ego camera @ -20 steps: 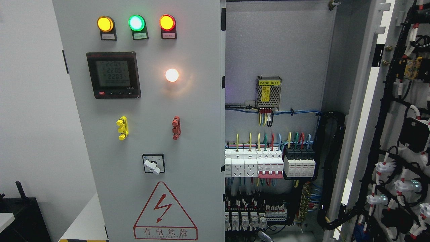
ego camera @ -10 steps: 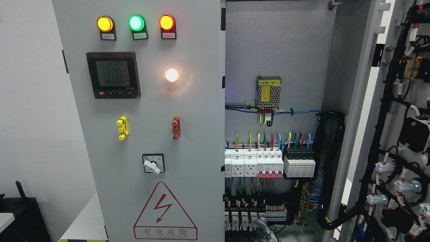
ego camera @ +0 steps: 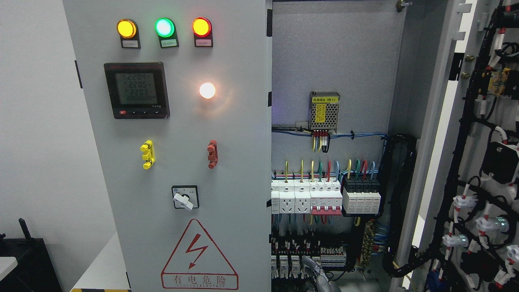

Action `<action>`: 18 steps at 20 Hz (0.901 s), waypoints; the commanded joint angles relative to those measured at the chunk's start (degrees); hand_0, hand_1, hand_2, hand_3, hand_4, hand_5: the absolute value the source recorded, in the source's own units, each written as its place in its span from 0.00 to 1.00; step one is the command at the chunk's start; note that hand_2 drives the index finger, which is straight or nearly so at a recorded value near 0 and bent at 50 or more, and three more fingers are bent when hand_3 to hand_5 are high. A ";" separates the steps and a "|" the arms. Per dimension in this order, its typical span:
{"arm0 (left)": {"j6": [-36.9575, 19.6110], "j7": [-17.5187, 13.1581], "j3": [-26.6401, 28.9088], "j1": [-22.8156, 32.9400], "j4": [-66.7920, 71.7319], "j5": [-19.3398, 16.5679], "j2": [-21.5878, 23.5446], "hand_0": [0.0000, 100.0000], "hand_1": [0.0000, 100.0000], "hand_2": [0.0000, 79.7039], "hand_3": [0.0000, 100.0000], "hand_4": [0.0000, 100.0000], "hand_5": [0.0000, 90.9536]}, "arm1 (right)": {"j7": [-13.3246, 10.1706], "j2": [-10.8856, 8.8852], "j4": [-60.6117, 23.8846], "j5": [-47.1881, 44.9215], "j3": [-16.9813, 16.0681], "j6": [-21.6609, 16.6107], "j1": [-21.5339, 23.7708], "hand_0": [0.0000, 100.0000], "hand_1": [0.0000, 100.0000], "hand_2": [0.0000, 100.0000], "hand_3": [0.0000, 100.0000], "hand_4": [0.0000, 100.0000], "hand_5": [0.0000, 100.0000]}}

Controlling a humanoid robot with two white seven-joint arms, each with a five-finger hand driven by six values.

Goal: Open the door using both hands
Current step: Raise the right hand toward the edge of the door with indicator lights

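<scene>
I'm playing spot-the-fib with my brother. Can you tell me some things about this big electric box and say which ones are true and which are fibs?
1. The right door is swung open, showing wires inside. True.
2. The left door is wide open too. False: it is shut and faces us.
3. The top three lamps are all blue. False: they glow yellow, green and red.
4. A lightning warning triangle sits low on the left door. True.
5. A robot hand peeks in at the bottom edge. True.
</scene>
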 commanded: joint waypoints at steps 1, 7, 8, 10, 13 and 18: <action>0.03 0.01 -0.70 1.76 -0.53 -0.06 0.00 0.00 0.00 0.00 0.00 0.03 0.00 | 0.02 2.18 1.59 -0.02 0.08 0.12 -1.69 0.00 0.00 0.00 0.00 0.00 0.00; 0.03 0.01 -0.70 1.84 -0.53 -0.06 0.00 0.00 0.00 0.00 0.00 0.03 0.00 | 0.02 2.18 2.91 -0.02 0.17 0.38 -2.58 0.00 0.00 0.00 0.00 0.00 0.00; 0.03 0.01 -0.70 1.85 -0.53 0.03 0.00 0.00 0.00 0.00 0.00 0.03 0.00 | 0.02 2.18 3.26 -0.02 0.25 0.55 -2.75 0.00 0.00 0.00 0.00 0.00 0.00; 0.03 0.01 -0.70 1.76 -0.53 0.03 0.00 0.00 0.00 0.00 0.00 0.03 0.00 | 0.02 2.18 3.53 -0.11 0.43 1.87 -3.80 0.00 0.00 0.00 0.00 0.00 0.00; 0.03 0.01 -0.70 1.85 -0.53 0.03 0.00 0.00 0.00 0.00 0.00 0.03 0.00 | 0.02 2.18 4.40 -0.11 0.43 2.58 -5.21 0.00 0.00 0.00 0.00 0.00 0.00; 0.03 0.01 -0.70 1.85 -0.53 0.03 0.00 0.00 0.00 0.00 0.00 0.03 0.00 | 0.02 2.27 6.95 -0.11 0.43 2.49 -7.67 0.00 0.00 0.00 0.00 0.00 0.00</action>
